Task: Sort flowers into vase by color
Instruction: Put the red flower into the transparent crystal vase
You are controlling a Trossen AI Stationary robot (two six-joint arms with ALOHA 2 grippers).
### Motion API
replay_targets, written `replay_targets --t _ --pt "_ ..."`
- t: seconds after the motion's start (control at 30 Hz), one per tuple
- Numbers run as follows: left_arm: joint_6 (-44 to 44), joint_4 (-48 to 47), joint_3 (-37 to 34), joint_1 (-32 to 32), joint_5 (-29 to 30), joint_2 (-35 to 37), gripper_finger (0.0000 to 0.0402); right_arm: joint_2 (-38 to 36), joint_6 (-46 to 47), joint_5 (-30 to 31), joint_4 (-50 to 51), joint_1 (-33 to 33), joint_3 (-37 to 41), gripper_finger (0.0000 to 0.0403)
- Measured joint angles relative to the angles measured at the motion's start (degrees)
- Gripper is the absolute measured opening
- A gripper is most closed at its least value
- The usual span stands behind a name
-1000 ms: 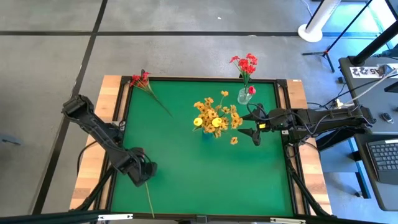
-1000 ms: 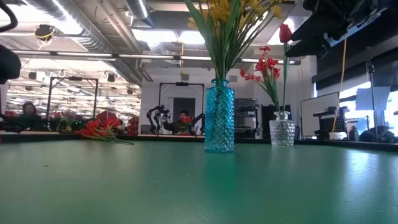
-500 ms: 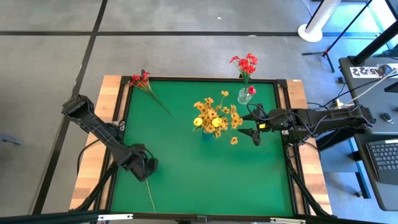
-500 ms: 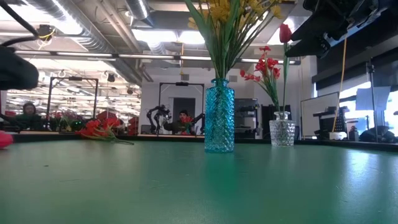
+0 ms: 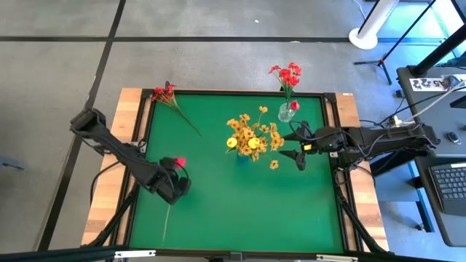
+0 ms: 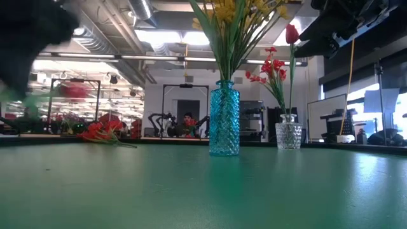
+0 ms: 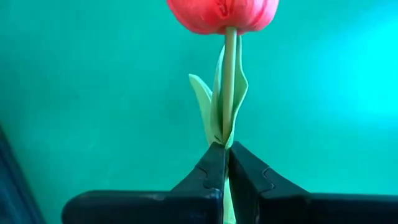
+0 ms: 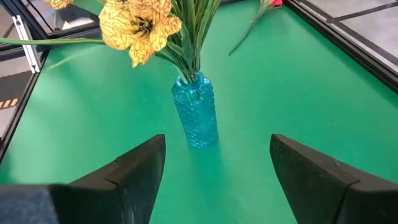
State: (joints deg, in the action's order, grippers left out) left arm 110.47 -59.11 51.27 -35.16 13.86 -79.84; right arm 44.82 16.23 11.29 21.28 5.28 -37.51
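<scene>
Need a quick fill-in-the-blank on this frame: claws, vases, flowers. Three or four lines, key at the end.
1. The left claw is shut on the stem of a ____ tulip.
2. The yellow flowers stand in the ____ vase.
3. The right claw, beside that vase, is ____.
4. A loose red cluster lies at the mat's far ____ corner in the high view.

Missing words: red; blue; open; left

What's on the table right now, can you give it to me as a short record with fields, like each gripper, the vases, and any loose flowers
left gripper: shut on the red tulip, near the mat's left front
right gripper: open, empty, beside the blue vase
blue vase: holds the yellow flowers
clear vase: holds red flowers, at the mat's far edge
loose: red cluster lying at the far left corner
surface: green mat
</scene>
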Motion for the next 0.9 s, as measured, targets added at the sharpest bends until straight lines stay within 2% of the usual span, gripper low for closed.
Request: replay_targets --t 0.17,0.33,0.4,0.53,0.6,0.73,0.83,0.9 --pt "-7.3 -6.2 12.1 -0.9 12.9 2.6 0.0002 -2.0 -0.1 2.0 6.0 -0.1 -5.0 0.0289" --pt "-20.5 -5.8 23.8 -2.5 27.9 3.6 0.0002 -4.3 -0.1 0.7 4.7 0.0 -9.4 0.0289" --pt "-27.5 -2.9 27.9 -3.5 34.5 3.6 0.0002 -5.1 1.3 -3.6 0.2 0.0 -9.6 0.0289" --pt "-45.4 9.1 34.0 -4.8 42.9 3.6 0.0001 -4.3 3.9 -19.4 -13.6 0.0 -9.6 0.0289" --pt "-56.4 17.2 35.9 -5.0 44.5 3.6 0.0001 -2.0 3.9 -24.7 -20.6 0.3 -9.6 0.0289" --pt "-77.9 34.7 36.6 -4.1 45.1 3.6 0.0001 2.4 1.7 -24.1 -30.5 3.0 -9.6 0.0289" --pt "-89.3 43.6 36.7 -1.0 41.1 3.6 0.0001 5.7 -2.1 -22.0 -36.1 4.4 -9.6 0.0289" --pt "-92.2 46.3 36.7 2.0 36.4 3.6 0.0001 7.8 -4.2 -21.0 -39.8 4.9 -9.6 0.0289"
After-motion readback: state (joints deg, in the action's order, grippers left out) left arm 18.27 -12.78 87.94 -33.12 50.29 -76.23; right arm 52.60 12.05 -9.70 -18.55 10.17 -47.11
